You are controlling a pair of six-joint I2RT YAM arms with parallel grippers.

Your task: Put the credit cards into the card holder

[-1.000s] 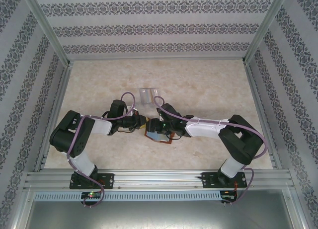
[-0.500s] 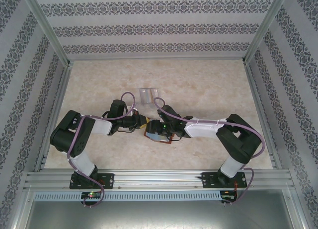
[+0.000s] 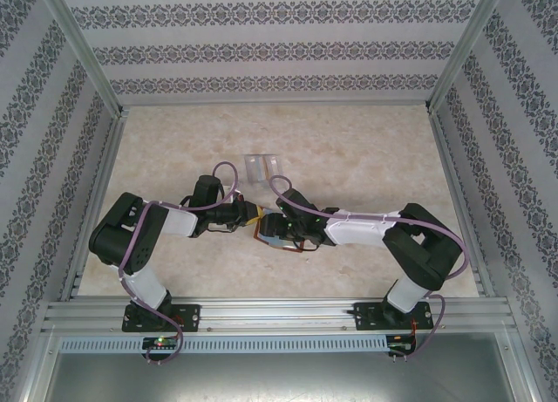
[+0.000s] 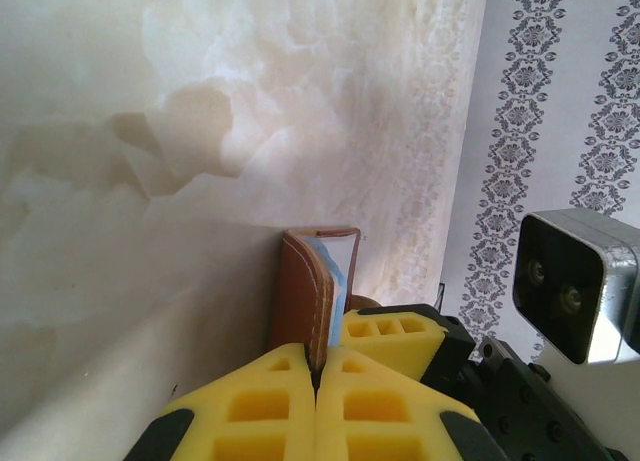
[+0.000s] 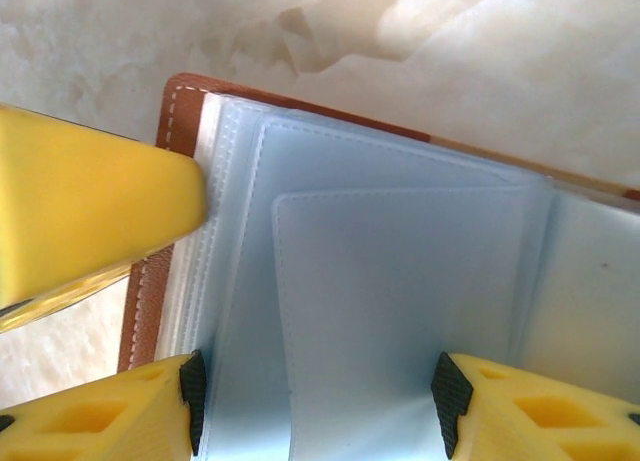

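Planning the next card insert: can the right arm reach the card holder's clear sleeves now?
Likely yes: the left gripper clamps the card holder open, its sleeves exposed under the right gripper, jaws apart.

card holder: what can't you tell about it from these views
- Top external: the card holder lies partly under the left gripper and right gripper; its contents are too small to read.
- Left wrist: seen edge-on, so its inside is hidden.
- Right wrist: its right side is cut off; the pale sheet between the fingers may be a card or an empty sleeve.
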